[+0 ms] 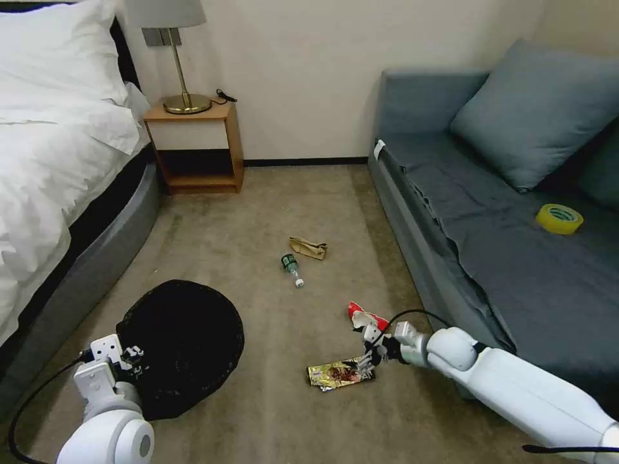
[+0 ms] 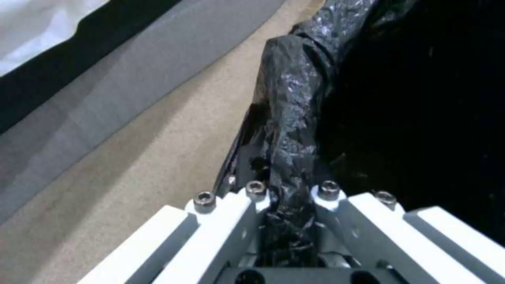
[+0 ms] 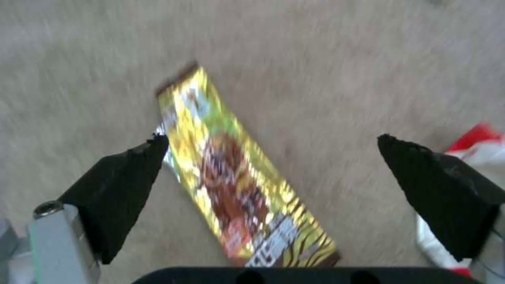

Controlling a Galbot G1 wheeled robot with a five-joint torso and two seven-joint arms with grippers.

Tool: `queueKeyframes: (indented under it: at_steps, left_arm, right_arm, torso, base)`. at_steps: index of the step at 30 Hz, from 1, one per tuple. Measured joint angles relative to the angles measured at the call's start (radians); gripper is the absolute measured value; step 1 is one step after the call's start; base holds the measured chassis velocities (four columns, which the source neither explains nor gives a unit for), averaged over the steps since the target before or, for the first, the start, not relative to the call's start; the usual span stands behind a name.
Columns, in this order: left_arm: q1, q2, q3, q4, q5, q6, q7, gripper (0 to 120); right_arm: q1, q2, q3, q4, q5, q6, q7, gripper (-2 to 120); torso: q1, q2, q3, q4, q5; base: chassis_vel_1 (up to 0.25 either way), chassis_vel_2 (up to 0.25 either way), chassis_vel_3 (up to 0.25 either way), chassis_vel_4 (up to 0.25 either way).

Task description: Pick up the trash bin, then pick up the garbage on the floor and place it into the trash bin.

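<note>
Beige carpet (image 1: 271, 212) runs between the white-sheeted bed (image 1: 51, 148) on the robot's left and the grey-blue sofa (image 1: 516, 258) on its right, with a wooden nightstand (image 1: 196, 148) and brass lamp (image 1: 184, 71) against the far wall. A yellow roll of tape (image 1: 559, 218) sits up on the sofa seat, well apart from the litter. Out on the open floor lie the tan paper scrap (image 1: 308, 247) and, just beside it, the small clear bottle (image 1: 292, 268). Nearer the sofa's edge, the red-and-white wrapper (image 1: 366, 317) lies close behind the right arm's wrist. Down low now: the right gripper (image 1: 365, 362) hovers over the end of the gold-brown snack wrapper (image 1: 340, 374), jaws spread wide, black fingertips (image 3: 131, 173) straddling the wrapper (image 3: 236, 177) and nothing held. On the other side, the left gripper (image 1: 132, 361) is clamped onto the rim of the trash bin (image 1: 184, 341), fingers pinching the crinkled black liner (image 2: 289, 130), beside the bed's grey base (image 2: 131, 79).
</note>
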Motion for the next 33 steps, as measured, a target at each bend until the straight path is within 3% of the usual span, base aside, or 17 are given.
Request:
queueKeyframes:
  at_steps: [10,33]
  left_arm:
    - [0.011,0.0,-0.021,-0.008,-0.001,-0.01,0.0,2]
    - [0.019,-0.003,-0.03,0.008,0.001,-0.036,0.0,2]
  right_arm:
    - [0.047,0.075,-0.093,-0.233,-0.032,0.101,0.015,100]
    - [0.059,0.17,-0.115,-0.408,-0.098,0.184,0.024,100]
  torso:
    - [0.0,0.0,0.0,0.0,0.0]
    - [0.0,0.0,0.0,0.0,0.0]
  base:
    - [0.0,0.0,0.0,0.0]
    - [0.0,0.0,0.0,0.0]
